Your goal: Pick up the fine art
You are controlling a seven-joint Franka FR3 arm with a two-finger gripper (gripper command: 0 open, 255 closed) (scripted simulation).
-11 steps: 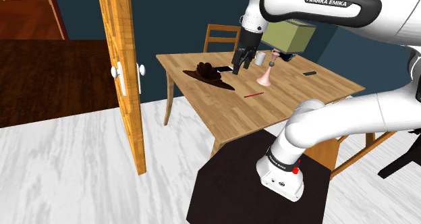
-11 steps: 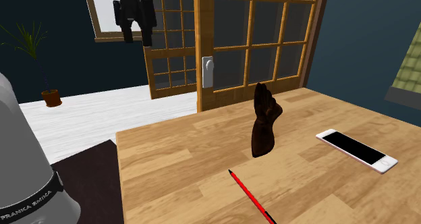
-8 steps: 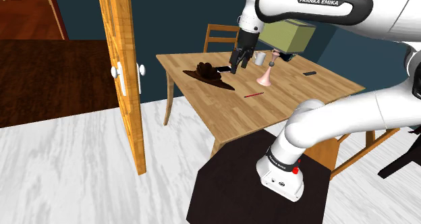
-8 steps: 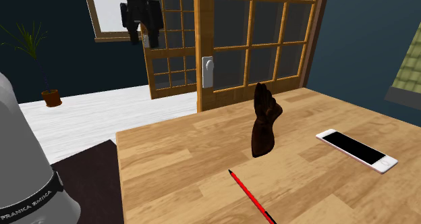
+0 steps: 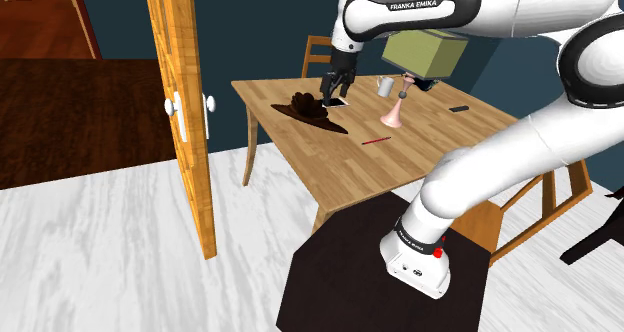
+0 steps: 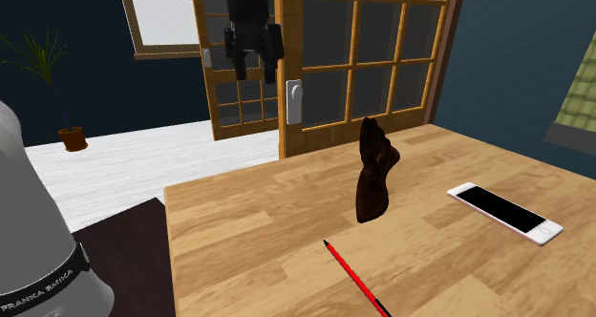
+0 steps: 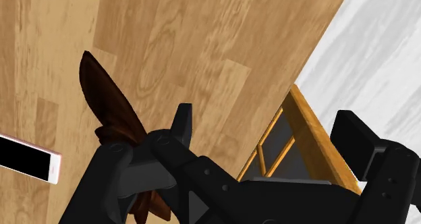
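Observation:
The fine art is a dark brown carved sculpture [image 5: 305, 108] standing on the wooden table [image 5: 400, 160]. In the second exterior view the sculpture [image 6: 373, 172] stands upright near the table's middle. My black gripper [image 5: 335, 90] hangs open just above it, a little to the shoulder view's right. Seen from the second exterior view, the gripper [image 6: 253, 65] is up in the air, left of the sculpture. Through the wrist camera the sculpture [image 7: 108, 104] lies beside one finger [image 7: 182, 121], outside the gripper [image 7: 266, 131], which holds nothing.
A phone [image 6: 503, 212] and a red pen [image 6: 355, 277] lie near the sculpture. A lamp with a pink base and an olive shade, and a mug, stand further along the table. A wooden door [image 5: 180, 110] and a chair [image 5: 325, 55] border the table.
The gripper has swung toward the shoulder view's left and come lower, from over the pink lamp side to above the sculpture. It stays open. Nothing on the table moved.

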